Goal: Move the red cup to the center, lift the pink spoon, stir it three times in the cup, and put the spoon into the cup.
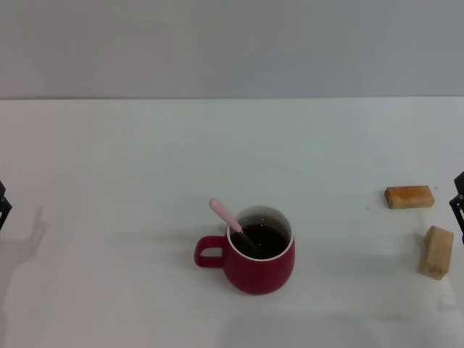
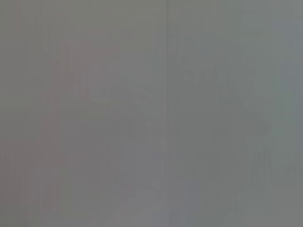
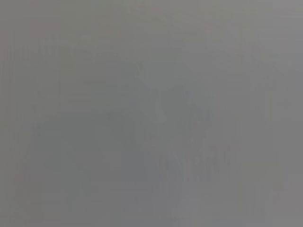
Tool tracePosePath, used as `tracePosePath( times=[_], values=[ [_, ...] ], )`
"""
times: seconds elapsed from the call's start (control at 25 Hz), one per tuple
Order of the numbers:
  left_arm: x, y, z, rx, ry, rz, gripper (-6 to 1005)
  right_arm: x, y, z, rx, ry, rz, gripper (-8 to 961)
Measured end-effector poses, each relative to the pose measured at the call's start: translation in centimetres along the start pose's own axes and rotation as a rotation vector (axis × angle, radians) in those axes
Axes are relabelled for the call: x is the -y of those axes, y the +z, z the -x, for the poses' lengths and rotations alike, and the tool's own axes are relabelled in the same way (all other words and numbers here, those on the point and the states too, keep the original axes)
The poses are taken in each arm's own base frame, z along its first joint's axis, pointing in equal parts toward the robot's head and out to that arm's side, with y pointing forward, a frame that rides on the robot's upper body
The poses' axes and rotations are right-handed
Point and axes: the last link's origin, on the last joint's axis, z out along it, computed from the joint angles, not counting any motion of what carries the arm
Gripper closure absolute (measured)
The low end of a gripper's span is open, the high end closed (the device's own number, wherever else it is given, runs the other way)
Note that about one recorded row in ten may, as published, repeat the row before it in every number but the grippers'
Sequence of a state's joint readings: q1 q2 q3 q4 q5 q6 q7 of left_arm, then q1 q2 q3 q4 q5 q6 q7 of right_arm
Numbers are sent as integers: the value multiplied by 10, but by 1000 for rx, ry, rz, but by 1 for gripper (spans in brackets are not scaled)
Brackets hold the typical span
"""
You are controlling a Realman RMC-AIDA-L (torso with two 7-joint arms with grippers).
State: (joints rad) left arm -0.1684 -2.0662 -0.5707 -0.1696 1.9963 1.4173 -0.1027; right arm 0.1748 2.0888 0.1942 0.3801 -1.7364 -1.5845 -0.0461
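The red cup [image 1: 259,262] stands near the middle front of the white table, its handle pointing left and dark liquid inside. The pink spoon [image 1: 226,216] leans in the cup, its pale pink handle sticking out over the left rim and its bowl under the liquid. My left gripper [image 1: 3,205] shows only as a dark sliver at the left edge of the head view, far from the cup. My right gripper [image 1: 458,201] is a dark sliver at the right edge, next to the blocks. Both wrist views show only plain grey.
Two tan wooden blocks lie at the right: one flat block [image 1: 409,196] and one tilted block [image 1: 436,252] nearer the front. The white table [image 1: 145,159] ends at a grey wall behind.
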Motion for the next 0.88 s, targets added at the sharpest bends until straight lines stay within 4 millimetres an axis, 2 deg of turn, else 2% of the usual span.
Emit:
tracePosePath(
  times=[0.28, 0.88],
  values=[
    [3, -6, 2, 10, -16, -19, 152, -1, 2, -1, -8, -5, 8, 335],
    [6, -3, 0, 4, -10, -25, 152, -1, -6, 0, -1, 4, -5, 336]
  ],
)
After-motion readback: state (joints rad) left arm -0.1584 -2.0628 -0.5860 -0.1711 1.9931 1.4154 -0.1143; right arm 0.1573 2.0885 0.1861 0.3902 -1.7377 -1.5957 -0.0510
